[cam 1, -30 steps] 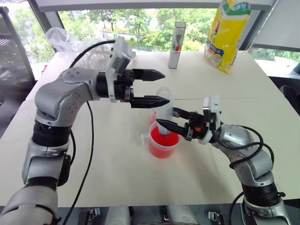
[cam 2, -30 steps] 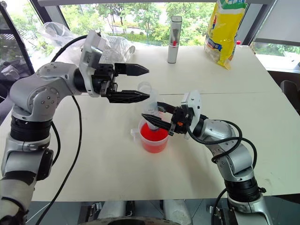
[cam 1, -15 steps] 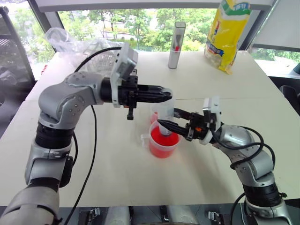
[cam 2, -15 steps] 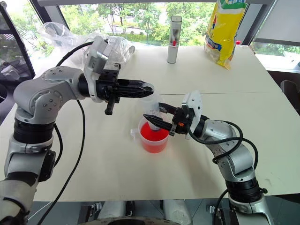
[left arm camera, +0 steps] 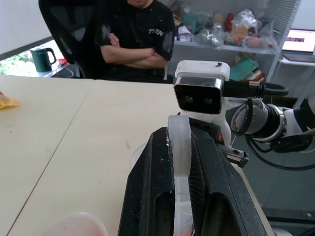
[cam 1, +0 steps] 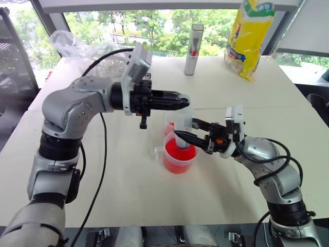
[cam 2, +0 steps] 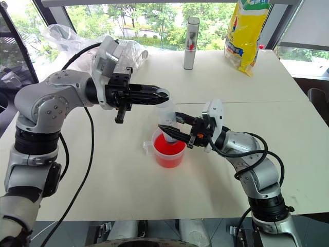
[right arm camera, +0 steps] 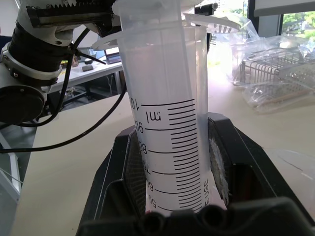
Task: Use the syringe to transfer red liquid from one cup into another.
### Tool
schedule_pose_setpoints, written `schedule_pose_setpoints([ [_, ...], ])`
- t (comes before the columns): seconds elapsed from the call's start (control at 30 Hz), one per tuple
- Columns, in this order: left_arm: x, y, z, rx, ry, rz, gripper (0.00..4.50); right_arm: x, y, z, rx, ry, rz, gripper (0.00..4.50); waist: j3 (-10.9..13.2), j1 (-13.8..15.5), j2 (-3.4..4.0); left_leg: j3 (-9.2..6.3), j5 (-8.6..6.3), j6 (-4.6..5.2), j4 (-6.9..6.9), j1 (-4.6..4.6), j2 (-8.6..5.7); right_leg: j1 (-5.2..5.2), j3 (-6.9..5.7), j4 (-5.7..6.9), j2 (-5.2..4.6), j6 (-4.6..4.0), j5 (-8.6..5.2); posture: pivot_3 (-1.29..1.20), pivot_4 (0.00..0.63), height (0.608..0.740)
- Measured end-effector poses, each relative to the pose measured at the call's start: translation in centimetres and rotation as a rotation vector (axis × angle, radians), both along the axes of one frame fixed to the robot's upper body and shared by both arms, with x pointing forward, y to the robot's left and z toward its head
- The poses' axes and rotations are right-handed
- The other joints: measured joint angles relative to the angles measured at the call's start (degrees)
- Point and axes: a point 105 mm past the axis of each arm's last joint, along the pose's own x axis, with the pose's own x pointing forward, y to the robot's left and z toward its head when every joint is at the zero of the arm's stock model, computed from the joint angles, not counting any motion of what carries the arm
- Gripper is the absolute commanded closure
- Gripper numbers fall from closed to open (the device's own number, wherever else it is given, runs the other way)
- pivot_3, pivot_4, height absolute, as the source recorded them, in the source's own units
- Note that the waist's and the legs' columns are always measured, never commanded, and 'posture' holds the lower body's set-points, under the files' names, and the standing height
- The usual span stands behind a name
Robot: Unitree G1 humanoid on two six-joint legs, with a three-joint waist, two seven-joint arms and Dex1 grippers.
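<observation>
Syringe point(cam 1: 181, 123): stands nearly upright over the handled measuring cup point(cam 1: 179, 156) at mid-bench, long axis close to vertical with a slight lean, tip pointing down into the red liquid point(cam 1: 180, 153), plunger end pointing up.

Right gripper point(cam 1: 188, 131): jaws clenched on the lower barrel of the syringe, graduation marks visible between the fingers in the right wrist view.

Left gripper point(cam 1: 180, 101): held level above the cup, jaws closed on the plunger's flat top plate, seen pinched between the two fingers in the left wrist view.

Small handleless cup point(cam 1: 170, 125): just behind the measuring cup, partly hidden by the syringe, with some red at its base.

Step in hand, judged: drawing liquid up.

Handling advice:
- Pull the plunger straight along the barrel's axis, not sideways, to avoid tilting the barrel or tipping the cup.
- Keep the tip below the liquid surface throughout, to avoid drawing air.
- Hold the barrel firmly and motionless with the right jaws.
</observation>
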Motion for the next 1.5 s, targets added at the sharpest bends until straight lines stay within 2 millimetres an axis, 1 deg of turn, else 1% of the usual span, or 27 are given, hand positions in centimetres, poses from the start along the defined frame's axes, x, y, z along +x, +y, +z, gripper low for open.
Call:
schedule_pose_setpoints([
  [0.13, 0.2, 0.0, 0.4, -0.003, -0.006, 0.002, 4.38, 0.2, -0.1, 0.1, 0.004, -0.005, -0.003, 3.10, 0.00, 0.01, 0.00, 0.00, 0.00, 0.00, 0.00, 0.00, 0.00, 0.00, -0.01, 0.00, 0.00, 0.00, 0.00, 0.00, 0.150, 0.740],
  [0.5, 0.5, 0.1, 0.7, -0.008, 0.000, 0.008, 4.38, 0.3, -0.1, -0.3, 0.008, 0.015, -0.002, 3.10, 0.00, 0.01, 0.00, 0.00, 0.00, 0.00, 0.00, 0.00, 0.00, 0.00, 0.00, 0.02, 0.00, 0.00, 0.00, 0.00, 0.150, 0.740],
  [1.13, 0.5, 0.0, 0.8, -0.011, -0.007, 0.007, 4.38, 0.2, -0.2, -0.5, 0.002, 0.022, -0.001, 3.10, 0.00, 0.00, 0.00, 0.00, 0.00, 0.00, 0.01, 0.00, 0.00, 0.00, -0.01, 0.02, 0.00, 0.00, 0.00, 0.00, 0.150, 0.740],
  [1.2, 0.5, 0.1, 0.8, -0.012, -0.007, 0.007, 3.57, 0.2, -0.2, -0.5, 0.001, 0.023, 0.002, 3.10, 0.00, 0.00, 0.00, 0.00, 0.00, 0.00, 0.00, 0.00, 0.00, 0.00, -0.01, 0.02, 0.00, 0.00, 0.00, 0.00, 0.150, 0.740],
  [1.23, 0.6, 0.2, 1.0, -0.022, -0.010, 0.016, 3.32, 0.1, -0.1, -0.7, -0.009, 0.032, 0.011, 3.10, 0.00, -0.02, 0.00, 0.00, 0.00, 0.00, 0.01, 0.00, 0.00, 0.00, 0.00, 0.02, 0.00, 0.00, 0.00, 0.00, 0.150, 0.740],
  [1.33, 0.9, 1.2, 2.6, -0.071, -0.049, 0.074, 1.86, -0.5, 0.4, -1.9, -0.042, 0.085, 0.060, 3.10, 0.00, -0.07, 0.00, -0.01, 0.00, 0.00, 0.01, 0.01, 0.01, -0.01, 0.01, 0.04, 0.01, 0.00, 0.00, 0.00, 0.150, 0.740],
  [1.4, 1.0, 1.5, 2.8, -0.076, -0.062, 0.087, 0.77, -0.6, 0.5, -1.9, -0.043, 0.088, 0.066, 3.10, 0.00, 0.02, 0.01, 0.00, 0.00, 0.00, 0.02, 0.04, 0.00, 0.03, 0.00, 0.04, 0.01, 0.00, 0.00, 0.00, 0.150, 0.740],
  [1.43, 1.0, 1.5, 2.8, -0.074, -0.064, 0.089, 0.45, -0.5, 0.5, -1.8, -0.043, 0.084, 0.065, 3.10, 0.00, 0.03, 0.00, 0.00, 0.00, 0.00, 0.03, 0.04, 0.00, 0.03, 0.00, 0.04, 0.00, 0.00, 0.00, 0.00, 0.150, 0.740],
  [1.5, 1.0, 1.6, 2.7, -0.070, -0.080, 0.095, 0.45, -0.5, 0.5, -1.5, -0.039, 0.075, 0.067, 3.10, 0.00, 0.06, 0.00, 0.01, 0.00, 0.00, 0.04, 0.04, 0.00, 0.03, -0.01, 0.04, 0.00, 0.00, 0.00, 0.00, 0.150, 0.740],
])
